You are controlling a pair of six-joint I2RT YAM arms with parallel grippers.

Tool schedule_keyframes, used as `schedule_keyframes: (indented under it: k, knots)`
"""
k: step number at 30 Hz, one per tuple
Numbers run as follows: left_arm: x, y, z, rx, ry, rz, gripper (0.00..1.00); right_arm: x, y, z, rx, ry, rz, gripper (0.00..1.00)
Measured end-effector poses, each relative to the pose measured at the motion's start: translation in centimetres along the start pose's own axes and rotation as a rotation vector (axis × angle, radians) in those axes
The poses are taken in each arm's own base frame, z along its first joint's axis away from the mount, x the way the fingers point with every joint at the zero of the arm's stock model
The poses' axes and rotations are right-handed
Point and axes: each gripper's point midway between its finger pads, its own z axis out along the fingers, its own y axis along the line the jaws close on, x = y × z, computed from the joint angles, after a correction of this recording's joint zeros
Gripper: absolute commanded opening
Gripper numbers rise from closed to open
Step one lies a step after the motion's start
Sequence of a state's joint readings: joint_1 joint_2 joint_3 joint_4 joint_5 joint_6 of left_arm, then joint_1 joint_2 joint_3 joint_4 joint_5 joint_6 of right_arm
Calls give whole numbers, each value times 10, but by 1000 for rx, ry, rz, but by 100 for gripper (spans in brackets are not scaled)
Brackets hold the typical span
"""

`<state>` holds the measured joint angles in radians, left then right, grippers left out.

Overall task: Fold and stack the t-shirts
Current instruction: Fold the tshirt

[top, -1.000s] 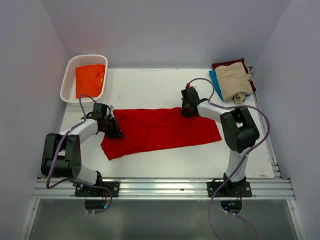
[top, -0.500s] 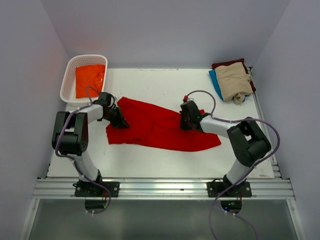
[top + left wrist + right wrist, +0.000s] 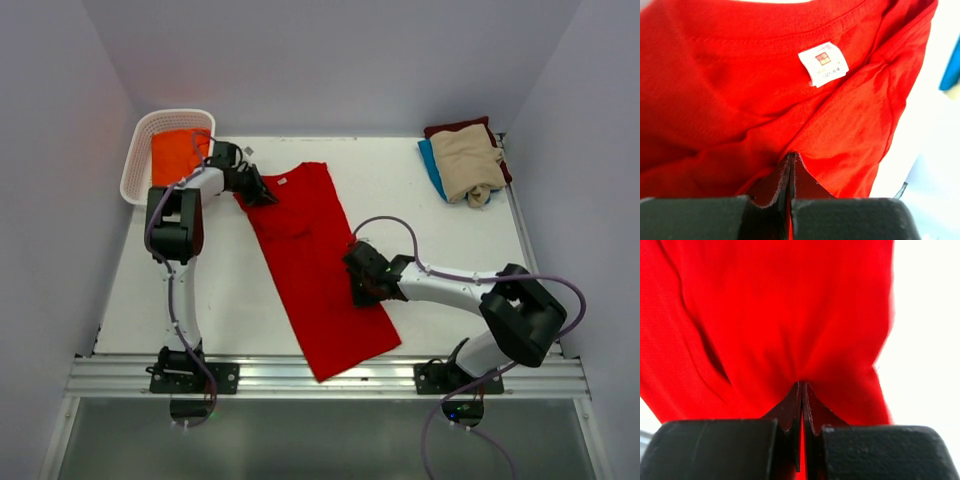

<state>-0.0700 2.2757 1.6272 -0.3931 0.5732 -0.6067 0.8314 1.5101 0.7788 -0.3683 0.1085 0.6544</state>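
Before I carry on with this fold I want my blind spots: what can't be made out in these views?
Left wrist view: tag on the red shirt, print too small and blurred to read.
Top view: blue shirt and maroon shirt, mostly covered by the beige shirt.
Top view: orange shirt, partly hidden by the basket wall and left arm.
Wrist views: cloth layers pinched by left gripper and right gripper, folds bunch over the shut jaws.

The white table [image 3: 225,300] carries a red t-shirt [image 3: 315,265] spread flat on a diagonal. Left of its collar end stands a white basket [image 3: 134,165]; well right, a pile of folded t-shirts [image 3: 467,162].
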Motion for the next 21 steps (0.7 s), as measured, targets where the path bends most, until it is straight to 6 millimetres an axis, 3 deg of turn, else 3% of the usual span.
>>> schedule_keyframes:
  k: [7, 14, 21]
  knots:
    - [-23, -34, 35, 149, 36, 65, 0, 29, 18, -15, -4, 73, -4, 0]
    - [-24, -57, 55, 306, 71, 93, 0, 21, 47, -26, -62, 56, 18, 0]
    - [-23, -70, 62, 455, 72, 116, 0, 26, 68, -31, -110, 45, 18, 0]
